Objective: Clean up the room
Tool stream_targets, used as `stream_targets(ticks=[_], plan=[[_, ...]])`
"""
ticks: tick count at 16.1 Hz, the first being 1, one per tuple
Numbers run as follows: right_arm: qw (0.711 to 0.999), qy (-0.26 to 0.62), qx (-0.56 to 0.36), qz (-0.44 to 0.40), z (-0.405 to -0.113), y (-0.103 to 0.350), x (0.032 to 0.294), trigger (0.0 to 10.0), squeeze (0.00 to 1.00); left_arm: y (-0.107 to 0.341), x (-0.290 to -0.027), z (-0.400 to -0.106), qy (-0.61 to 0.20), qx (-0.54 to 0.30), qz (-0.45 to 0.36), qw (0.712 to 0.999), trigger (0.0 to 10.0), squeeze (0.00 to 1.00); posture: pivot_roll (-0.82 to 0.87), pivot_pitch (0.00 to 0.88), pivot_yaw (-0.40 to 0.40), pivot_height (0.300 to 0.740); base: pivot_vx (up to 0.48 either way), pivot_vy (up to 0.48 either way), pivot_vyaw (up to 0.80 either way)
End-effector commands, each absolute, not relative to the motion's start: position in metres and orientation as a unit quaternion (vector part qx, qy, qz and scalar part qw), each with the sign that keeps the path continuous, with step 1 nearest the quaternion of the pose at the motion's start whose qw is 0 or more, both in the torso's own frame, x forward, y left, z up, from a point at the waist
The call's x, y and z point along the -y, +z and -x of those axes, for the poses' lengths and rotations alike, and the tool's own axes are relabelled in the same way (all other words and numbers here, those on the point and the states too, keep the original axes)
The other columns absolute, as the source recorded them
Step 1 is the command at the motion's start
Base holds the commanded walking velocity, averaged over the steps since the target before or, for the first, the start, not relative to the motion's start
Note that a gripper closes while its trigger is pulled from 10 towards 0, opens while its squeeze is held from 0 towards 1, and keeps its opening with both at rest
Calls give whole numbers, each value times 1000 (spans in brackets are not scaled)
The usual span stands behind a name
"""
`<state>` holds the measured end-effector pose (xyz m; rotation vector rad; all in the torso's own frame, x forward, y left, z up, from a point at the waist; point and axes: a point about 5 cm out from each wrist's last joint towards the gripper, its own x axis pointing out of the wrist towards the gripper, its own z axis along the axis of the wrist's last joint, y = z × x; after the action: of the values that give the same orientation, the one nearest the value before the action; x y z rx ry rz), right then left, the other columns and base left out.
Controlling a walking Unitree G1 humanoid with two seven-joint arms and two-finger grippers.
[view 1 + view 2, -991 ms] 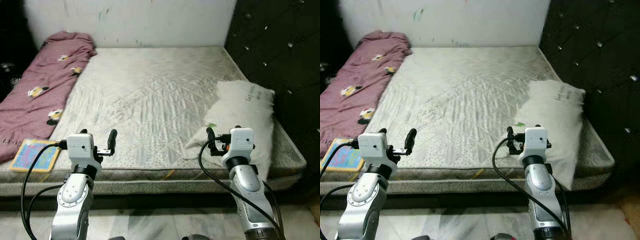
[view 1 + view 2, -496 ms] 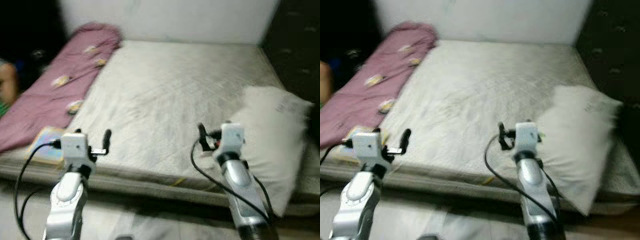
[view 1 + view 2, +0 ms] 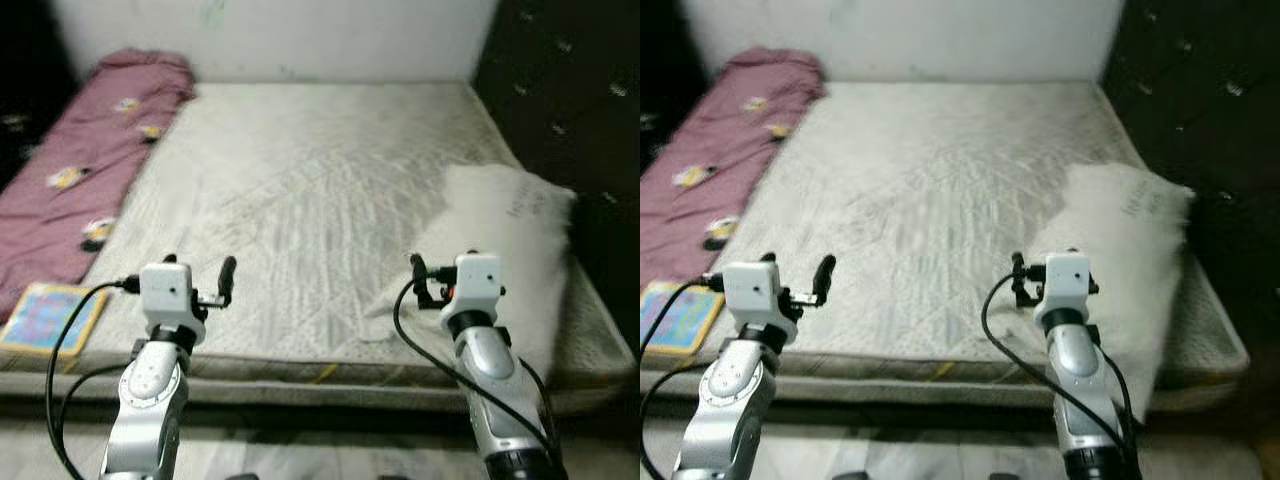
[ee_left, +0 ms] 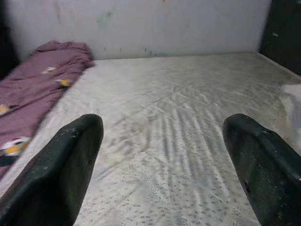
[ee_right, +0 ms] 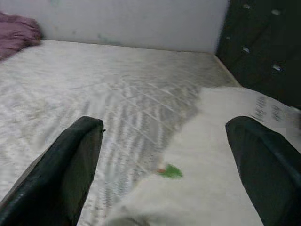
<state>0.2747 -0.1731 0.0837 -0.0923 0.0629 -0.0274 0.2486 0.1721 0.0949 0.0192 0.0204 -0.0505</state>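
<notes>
Both arms are raised, bent at the elbow, over the near edge of the mattress (image 3: 300, 190). The left gripper (image 4: 164, 165) and right gripper (image 5: 164, 165) point across it, fingers spread wide, holding nothing. A white pillow (image 3: 505, 235) lies on the mattress's right side, a maroon blanket (image 3: 75, 165) along its left, and a colourful book (image 3: 45, 318) at its near-left corner.

Ahead of the left gripper (image 4: 162, 165) lies bare mattress (image 3: 300, 190). A white pillow (image 3: 505, 250) lies under and beyond the right gripper (image 5: 164, 165). A maroon blanket (image 3: 80, 170) lies well off the left gripper's outer side.

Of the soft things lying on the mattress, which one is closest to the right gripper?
The white pillow on the mattress's right side, directly ahead of the open right gripper. The maroon blanket lies along the far left edge.
</notes>
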Motion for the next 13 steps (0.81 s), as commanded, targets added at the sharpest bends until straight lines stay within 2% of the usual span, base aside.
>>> stream_targets(ticks=[1,4,7,13], plan=[[998,-16,-33,42,-276,83,173,10000,0,92,-173,-249,-22,-20,-10,999,10000,0,-20,0,51,740,0,0,-800],[998,-17,-29,44,-276,85,173,10000,0,94,-170,-251,-35,-19,-12,999,10000,0,-26,0,45,740,0,0,-710],[999,-14,-28,44,-277,86,173,10000,0,96,-168,-252,-38,-16,-10,999,10000,0,-26,0,43,740,0,0,0],[998,-4,-27,51,-279,86,171,10000,0,96,-166,-253,-41,-16,-7,999,10000,0,-27,0,40,740,0,-244,0]])
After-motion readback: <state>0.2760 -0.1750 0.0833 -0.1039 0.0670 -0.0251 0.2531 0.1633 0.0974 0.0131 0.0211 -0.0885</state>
